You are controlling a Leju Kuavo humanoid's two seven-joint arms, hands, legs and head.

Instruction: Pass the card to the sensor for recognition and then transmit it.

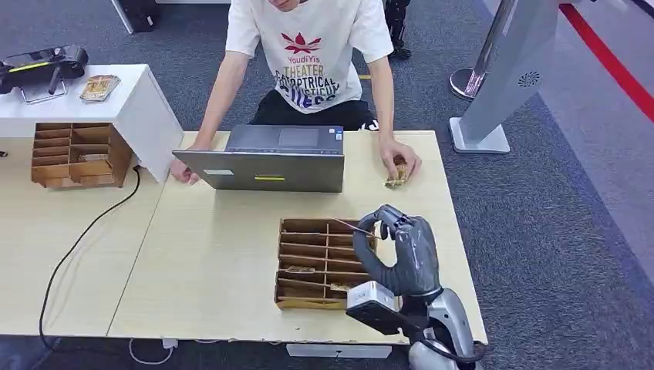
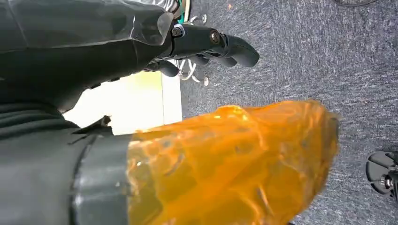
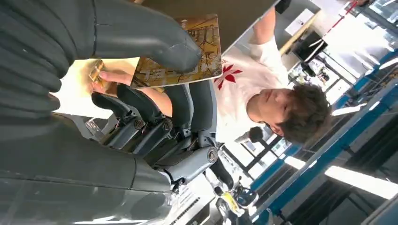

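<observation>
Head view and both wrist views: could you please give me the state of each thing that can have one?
right hand: raised over the near card box, pinching a card
card: held between thumb and fingers
left hand: hanging over the carpet, fingers open, holding nothing
near card box: open-topped, cards in some slots
laptop: open, facing the person
person's hand: resting on a card stack

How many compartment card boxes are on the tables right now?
2. One card box lies on the near table by the right hand, which pinches a card. The other box is on the far-left table.
</observation>
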